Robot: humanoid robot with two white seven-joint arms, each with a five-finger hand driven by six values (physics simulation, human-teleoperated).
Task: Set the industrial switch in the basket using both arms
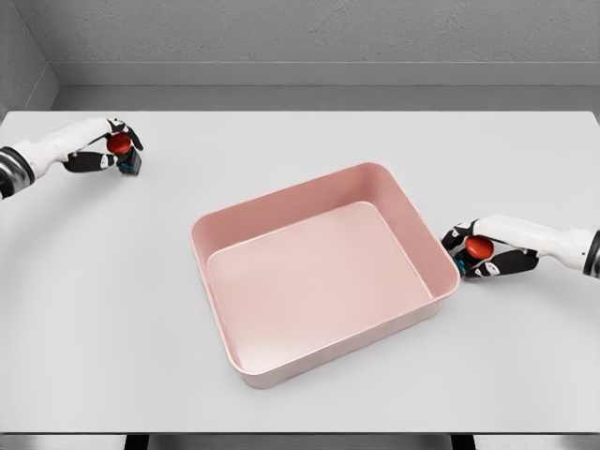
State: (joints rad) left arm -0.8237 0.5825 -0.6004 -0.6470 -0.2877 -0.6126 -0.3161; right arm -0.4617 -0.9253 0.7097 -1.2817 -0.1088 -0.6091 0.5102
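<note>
At far left, the left hand (pixel 105 150) pinched a red-topped switch (pixel 121 147) at the table (pixel 94 309). The pink basket (pixel 220 230) sat central, empty. The right hand (pixel 487 253) gripped another switch (pixel 478 247) beside its rim. Both grasped; next likely lifting them over the basket.

A wide, flat, pale grey rectangular table (pixel 112 309) with a smooth matte top fills most of the view. Behind its far edge runs a grey, faintly speckled wall (pixel 309 33) (a lighter band along its base). Beneath the near edge, a dark strip of floor (pixel 300 442) shows.
</note>
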